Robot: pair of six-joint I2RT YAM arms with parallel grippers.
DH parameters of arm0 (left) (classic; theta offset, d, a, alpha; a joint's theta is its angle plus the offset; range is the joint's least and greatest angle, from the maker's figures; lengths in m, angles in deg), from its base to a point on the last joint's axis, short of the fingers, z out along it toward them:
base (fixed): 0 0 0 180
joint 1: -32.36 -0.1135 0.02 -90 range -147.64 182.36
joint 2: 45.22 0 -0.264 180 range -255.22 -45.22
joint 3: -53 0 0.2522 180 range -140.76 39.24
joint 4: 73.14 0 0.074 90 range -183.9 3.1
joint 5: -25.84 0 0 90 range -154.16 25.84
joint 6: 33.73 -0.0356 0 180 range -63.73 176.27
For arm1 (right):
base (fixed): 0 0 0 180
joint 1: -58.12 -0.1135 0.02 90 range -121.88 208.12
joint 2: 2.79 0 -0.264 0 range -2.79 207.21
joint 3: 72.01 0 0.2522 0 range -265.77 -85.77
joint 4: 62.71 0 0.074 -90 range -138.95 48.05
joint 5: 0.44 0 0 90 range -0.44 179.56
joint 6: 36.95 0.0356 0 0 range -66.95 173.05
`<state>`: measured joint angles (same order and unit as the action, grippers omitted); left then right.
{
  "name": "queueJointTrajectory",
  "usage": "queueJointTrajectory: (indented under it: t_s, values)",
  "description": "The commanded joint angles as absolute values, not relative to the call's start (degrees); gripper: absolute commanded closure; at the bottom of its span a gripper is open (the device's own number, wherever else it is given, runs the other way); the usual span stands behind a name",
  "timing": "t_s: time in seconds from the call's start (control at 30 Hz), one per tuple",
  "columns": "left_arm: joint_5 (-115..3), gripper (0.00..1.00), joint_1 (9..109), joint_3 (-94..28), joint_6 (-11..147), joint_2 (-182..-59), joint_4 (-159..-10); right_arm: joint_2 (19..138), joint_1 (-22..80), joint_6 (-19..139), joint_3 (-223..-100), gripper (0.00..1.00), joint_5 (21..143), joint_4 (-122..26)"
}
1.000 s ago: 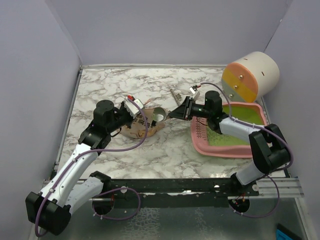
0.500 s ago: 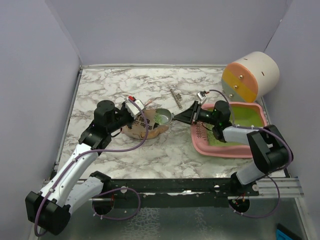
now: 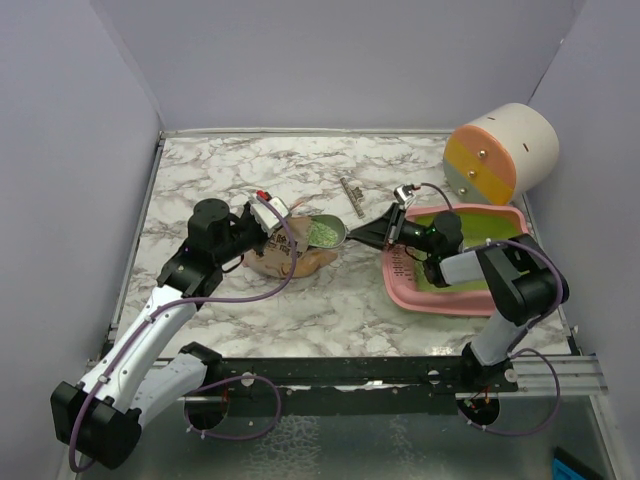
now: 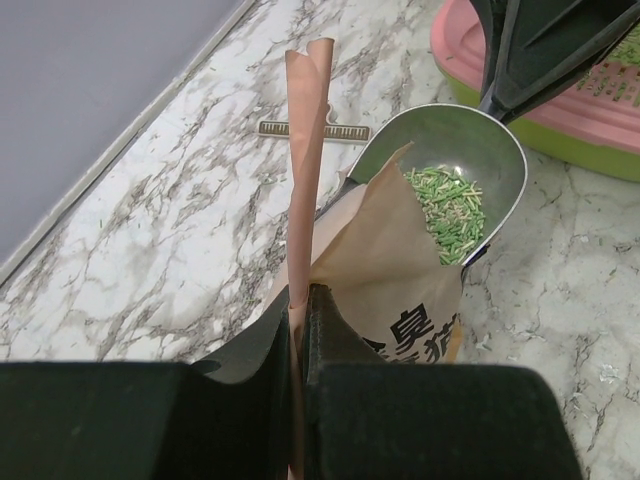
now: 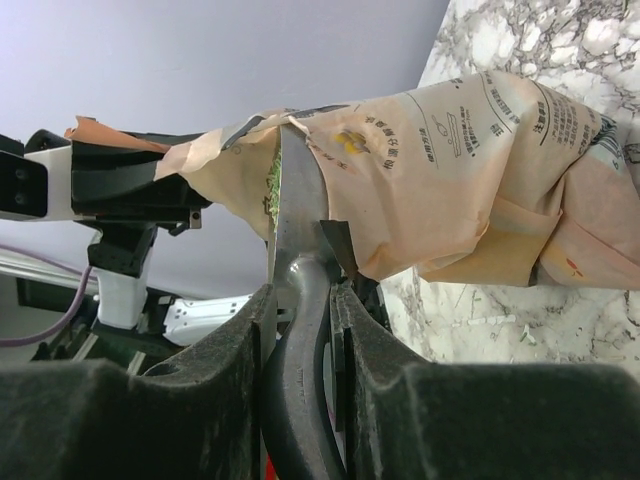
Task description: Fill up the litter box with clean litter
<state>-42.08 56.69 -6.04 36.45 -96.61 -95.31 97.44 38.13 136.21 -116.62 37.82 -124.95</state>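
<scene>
The pink litter box [image 3: 428,299], lime-green inside, lies at the right of the table, and its corner shows in the left wrist view [image 4: 455,60]. A tan litter bag [image 3: 287,256] lies at centre. My left gripper [image 3: 272,222] is shut on the bag's raised paper edge [image 4: 303,150]. My right gripper [image 3: 378,236] is shut on the handle [image 5: 298,330] of a grey metal scoop [image 4: 440,140]. The scoop's bowl rests at the bag's mouth. It holds a small heap of clean litter [image 4: 448,203] [image 3: 323,233].
A cream, orange and yellow cylinder [image 3: 502,150] lies on its side behind the litter box. A small metal strip [image 3: 351,196] lies on the marble table behind the bag. Grey walls close in the left, back and right. Stray granules dot the table near the bag.
The scoop's bowl looked empty a second ago and now holds green litter at the bag's mouth. My right arm has shifted only slightly over the litter box. The left arm has stayed still.
</scene>
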Motion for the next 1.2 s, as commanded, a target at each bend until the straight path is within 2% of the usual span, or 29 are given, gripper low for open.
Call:
queueJointTrajectory:
  t_s: [0.0, 0.27, 0.33, 0.57, 1.0, 1.13, 1.17]
  values:
    - [-43.6, 1.0, 56.0, -9.0, 36.9, -96.1, -91.7, 89.1, 38.5, 129.1, -117.9, 0.99, 36.0, -115.0]
    - [-43.3, 1.0, 56.0, -9.1, 37.9, -96.1, -91.6, 74.7, 38.7, 117.5, -117.8, 0.99, 43.8, -88.0]
    - [-42.8, 0.97, 56.0, -9.0, 38.6, -95.7, -91.5, 71.8, 38.9, 115.6, -117.8, 0.99, 46.7, -82.0]
    - [-40.9, 0.89, 56.0, -8.1, 41.0, -93.0, -90.3, 65.0, 39.0, 117.2, -116.1, 0.99, 52.4, -74.2]
    - [-40.7, 0.85, 56.0, -8.0, 41.8, -93.3, -89.1, 44.5, 39.2, 121.5, -109.8, 0.99, 63.4, -62.9]
    - [-40.6, 0.78, 56.0, -8.2, 42.4, -93.8, -88.8, 37.3, 39.1, 123.3, -108.1, 0.99, 66.7, -58.8]
    - [-40.7, 0.74, 56.0, -8.3, 42.6, -93.8, -88.8, 35.3, 39.1, 123.4, -108.1, 0.99, 67.8, -57.2]
